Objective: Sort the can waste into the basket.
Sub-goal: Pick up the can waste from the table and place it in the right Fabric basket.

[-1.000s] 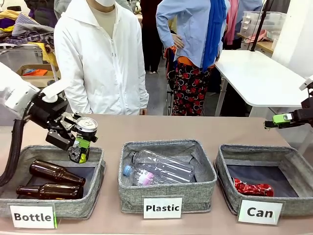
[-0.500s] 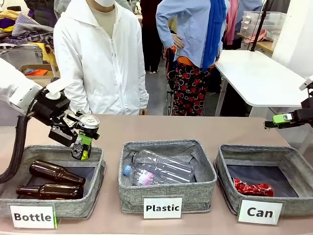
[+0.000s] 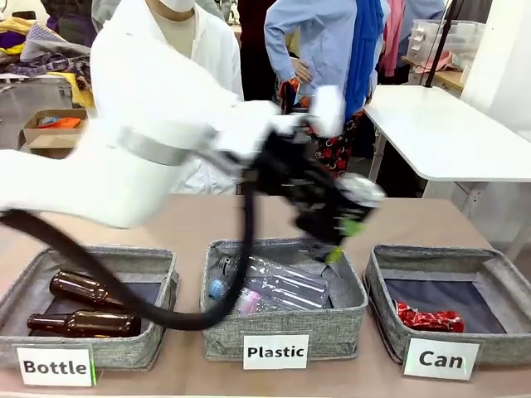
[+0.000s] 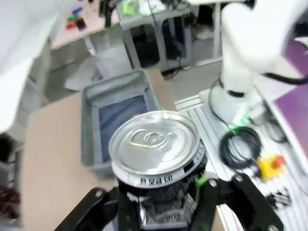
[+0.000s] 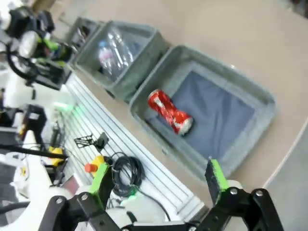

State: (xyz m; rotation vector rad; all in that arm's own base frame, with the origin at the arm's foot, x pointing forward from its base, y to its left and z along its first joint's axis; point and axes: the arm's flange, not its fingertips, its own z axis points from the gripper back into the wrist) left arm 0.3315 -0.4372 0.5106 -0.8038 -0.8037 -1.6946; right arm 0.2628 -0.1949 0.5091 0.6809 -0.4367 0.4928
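Can between my left fingers: my left gripper (image 4: 161, 202) is clamped on the black can (image 4: 156, 151), silver top up, above the Plastic basket (image 3: 286, 323). My right gripper (image 5: 159, 180) has its fingers spread wide with nothing between them; beyond their tips the red can (image 5: 169, 113) lies inside the Can basket (image 5: 250, 103).

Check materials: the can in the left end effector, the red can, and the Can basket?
Held can: metal, likely aluminium; shiny brushed silver lid with pull tab, dark printed body. Red can: painted metal, glossy, dented, silver end. Basket: grey woven fabric, matte, soft-sided walls; darker flat base, material unclear.
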